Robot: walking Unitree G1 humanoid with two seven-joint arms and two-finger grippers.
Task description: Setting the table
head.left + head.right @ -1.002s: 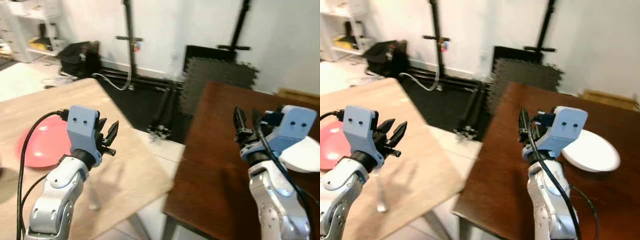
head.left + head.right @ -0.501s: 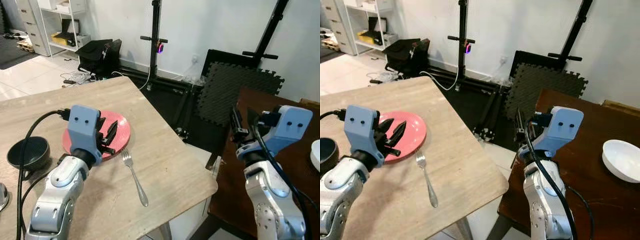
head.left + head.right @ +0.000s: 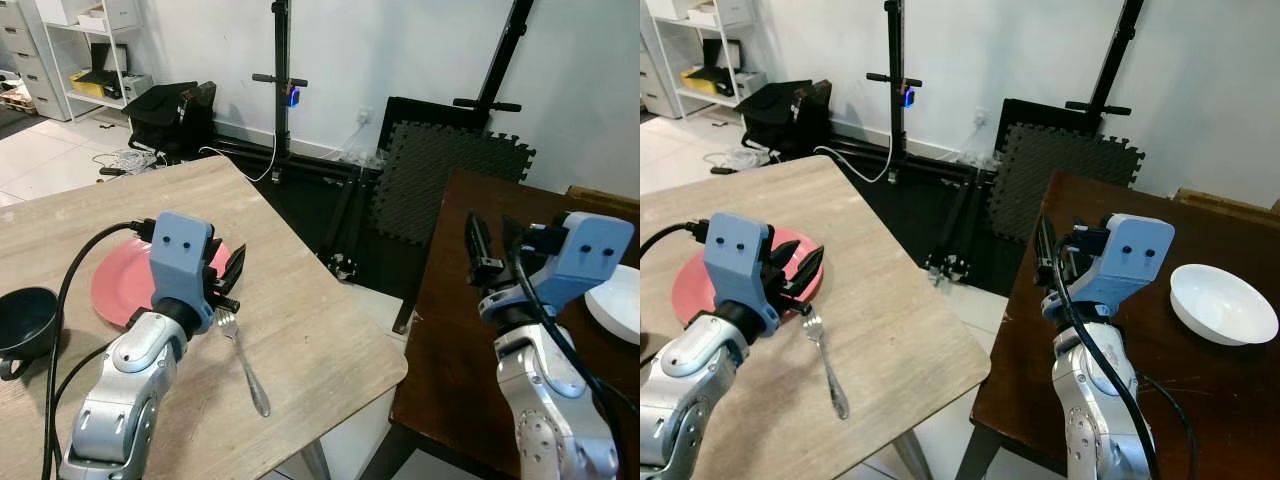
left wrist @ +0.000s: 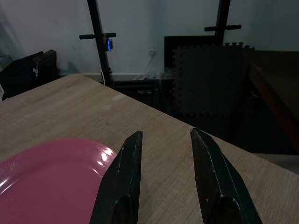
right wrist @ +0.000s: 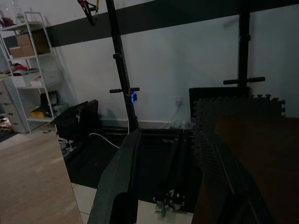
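A pink plate lies on the light wooden table, with a silver fork just to its right. A dark bowl sits at the left of the plate. My left gripper hovers over the plate's right edge, open and empty; the plate lies under its fingers. My right gripper is raised above the dark brown table, open and holding nothing. A white bowl rests on that table at the right.
A gap of tiled floor separates the two tables. Behind it stand black stands, foam mats against the white wall, a black bag and white shelves at the far left.
The camera has swung, so the whole scene shifted: first left toward the wooden table, then slightly back right. The dark bowl came into view. Both grippers keep their raised pose.
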